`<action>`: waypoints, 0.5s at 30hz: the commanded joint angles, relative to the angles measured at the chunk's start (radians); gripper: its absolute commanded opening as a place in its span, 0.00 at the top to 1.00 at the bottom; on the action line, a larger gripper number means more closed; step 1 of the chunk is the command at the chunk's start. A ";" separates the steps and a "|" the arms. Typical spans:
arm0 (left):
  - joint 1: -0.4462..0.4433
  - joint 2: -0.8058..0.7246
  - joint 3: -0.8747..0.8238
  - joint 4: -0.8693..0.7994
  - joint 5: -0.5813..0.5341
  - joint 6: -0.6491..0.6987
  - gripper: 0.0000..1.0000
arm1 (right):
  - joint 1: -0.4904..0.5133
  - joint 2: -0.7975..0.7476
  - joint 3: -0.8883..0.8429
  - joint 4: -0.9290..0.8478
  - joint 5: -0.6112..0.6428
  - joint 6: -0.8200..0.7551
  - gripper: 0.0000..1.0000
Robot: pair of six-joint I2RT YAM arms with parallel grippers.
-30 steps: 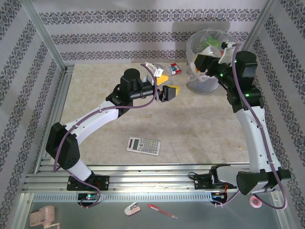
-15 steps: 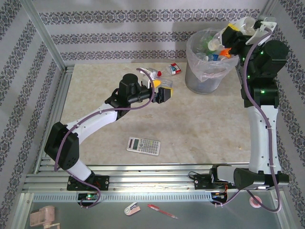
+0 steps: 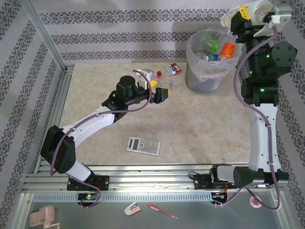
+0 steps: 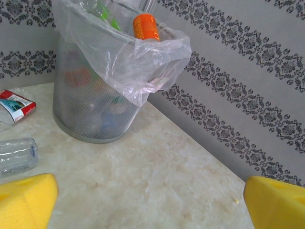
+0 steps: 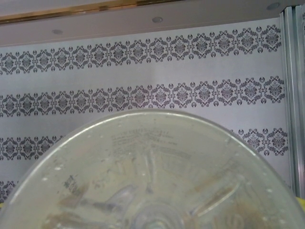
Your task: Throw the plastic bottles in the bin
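Note:
The bin (image 3: 206, 81), a grey mesh basket lined with a whitish bag, stands at the back right with several plastic bottles inside, one orange (image 3: 228, 48). In the left wrist view the bin (image 4: 90, 109) is ahead and left, an orange bottle (image 4: 146, 26) at its rim. On the table lie a red-capped clear bottle (image 3: 153, 73), a red-labelled one (image 3: 174, 69) and a clear one (image 4: 16, 155). My left gripper (image 3: 165, 92) hovers open beside them, yellow pads (image 4: 26, 200) wide apart. My right gripper (image 3: 251, 11) is high above the bin's right side, shut on a clear bottle (image 5: 152, 176).
A grey calculator (image 3: 143, 145) lies on the table's near middle. Aluminium rails (image 3: 57, 109) edge the table on the left and front. Patterned walls close in the back and both sides, near the bin.
My right arm has swung up from the bin's mouth to high above its right rim, carrying the clear bottle. My left arm has shifted slightly to the left.

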 commanded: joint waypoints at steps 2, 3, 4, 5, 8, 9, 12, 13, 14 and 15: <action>0.010 -0.044 -0.013 0.006 -0.022 0.005 0.00 | -0.023 0.060 0.018 0.021 0.020 -0.044 0.62; 0.010 -0.051 -0.015 0.001 -0.029 0.007 0.00 | -0.032 0.085 0.012 0.008 0.020 -0.045 0.62; 0.010 -0.056 -0.019 -0.004 -0.034 0.009 0.00 | -0.040 0.112 0.002 -0.003 0.028 -0.041 0.62; 0.010 -0.062 -0.024 -0.008 -0.040 0.010 0.00 | -0.054 0.147 -0.007 -0.013 0.028 -0.023 0.59; 0.011 -0.072 -0.036 -0.032 -0.057 0.011 0.00 | -0.080 0.275 0.034 -0.141 0.017 0.005 0.41; 0.013 -0.075 -0.038 -0.040 -0.061 0.011 0.00 | -0.088 0.308 0.034 -0.158 -0.019 0.019 0.35; 0.017 -0.079 -0.038 -0.077 -0.080 0.010 0.00 | -0.089 0.349 0.078 -0.269 -0.043 0.018 0.19; 0.019 -0.078 -0.036 -0.090 -0.087 0.010 0.00 | -0.089 0.337 0.072 -0.273 -0.050 0.017 0.14; 0.021 -0.078 -0.035 -0.100 -0.092 0.008 0.00 | -0.088 0.322 0.060 -0.263 -0.057 0.012 0.13; 0.023 -0.076 -0.035 -0.108 -0.097 0.007 0.00 | -0.085 0.302 0.052 -0.262 -0.056 0.001 0.11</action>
